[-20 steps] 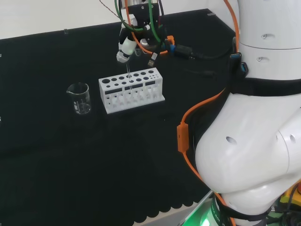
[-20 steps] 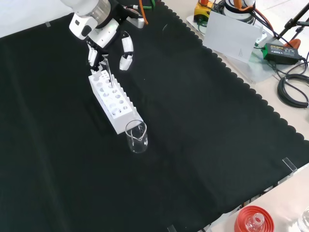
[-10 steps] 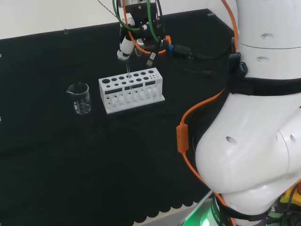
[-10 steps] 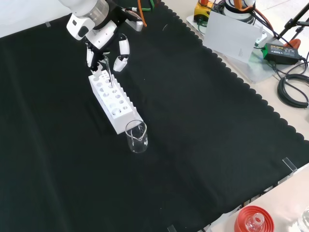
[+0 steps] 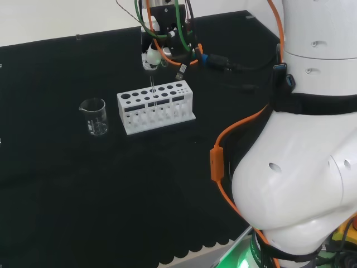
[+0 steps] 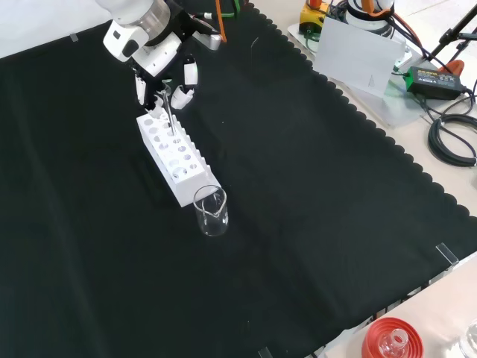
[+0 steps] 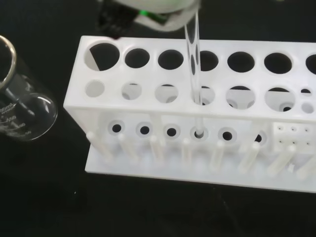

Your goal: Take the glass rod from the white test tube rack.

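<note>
Rod: your glass rod stands upright in the white test tube rack, in a hole of the front row near the middle of the rack's length as the wrist view shows it; its lower end sits in a small socket in the rack's lower plate.
Rod top: look at the front view, where the rod rises clear above the rack's far end and its upper tip reaches up among the fingertips.
Hand: the hand hangs directly above the rack, fingers pointing down and curled in toward the rod's top; the fingers are still closing around the rod's upper end, standing apart on either side of it in the front view.
Hand in head view: you see it just above the rack's back edge, with the rod as a thin line dropping from it into the rack.
Rack: it lies long side to the head camera on the black cloth of the counter, with two rows of round holes on top and a row of pegs along its base; apart from the rod, the holes you can see into in the wrist view look empty.
Beaker: a clear glass beaker stands upright just beside the rack's left end in the head view, apart from it; it appears empty.
Beaker in front view: it stands at the rack's near end, very close to it.
</note>
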